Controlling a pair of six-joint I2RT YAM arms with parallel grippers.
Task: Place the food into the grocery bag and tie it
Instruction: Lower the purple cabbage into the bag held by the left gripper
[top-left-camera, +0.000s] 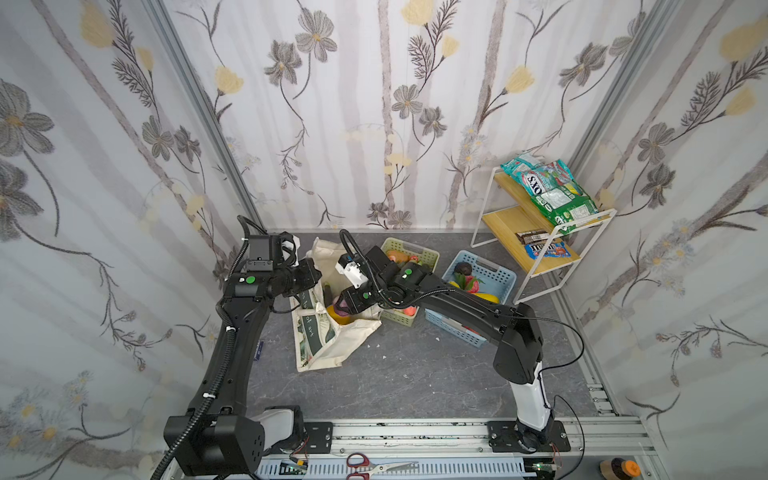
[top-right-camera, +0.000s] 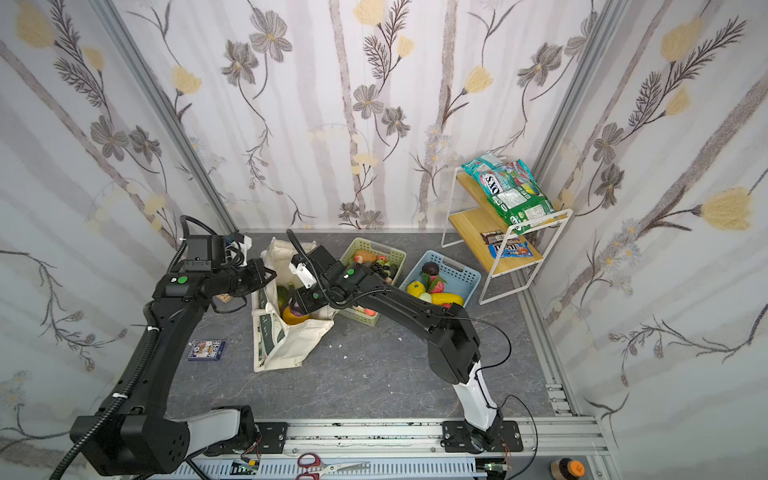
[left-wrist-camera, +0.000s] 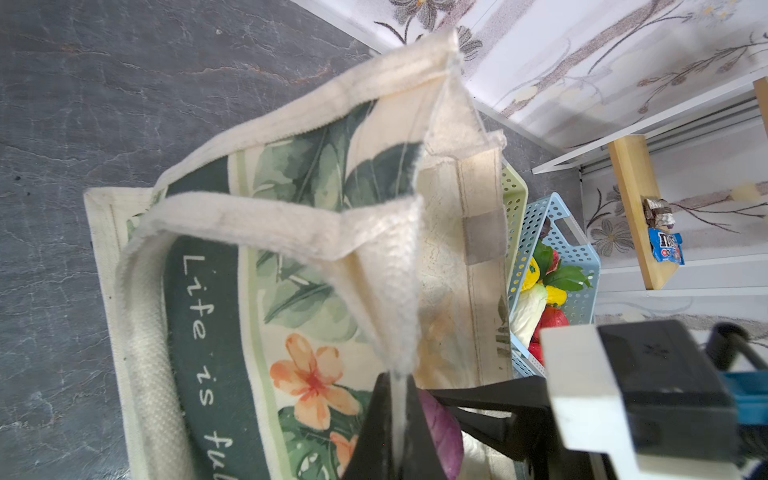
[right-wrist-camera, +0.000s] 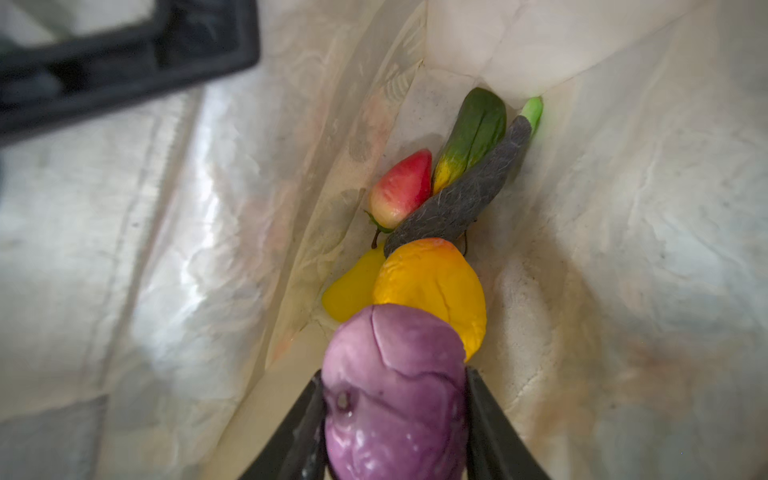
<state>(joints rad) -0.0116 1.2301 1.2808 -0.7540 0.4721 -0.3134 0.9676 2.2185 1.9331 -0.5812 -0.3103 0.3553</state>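
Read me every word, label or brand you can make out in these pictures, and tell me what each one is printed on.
"Life is fu", cut off at the frame edge: dark green band of the grocery bag.
"of art": the same band, in a top view.
"SXO", letters turned: top snack packet on the shelf.
Too small or blurred: green packet, brown wrapper, blue packet, blue box.

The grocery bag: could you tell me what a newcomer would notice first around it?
The right gripper grips a purple toy cabbage at the mouth of the open grocery bag, where other toy food already lies at the bottom. The left gripper pinches the bag's cream handle, holding that side up.
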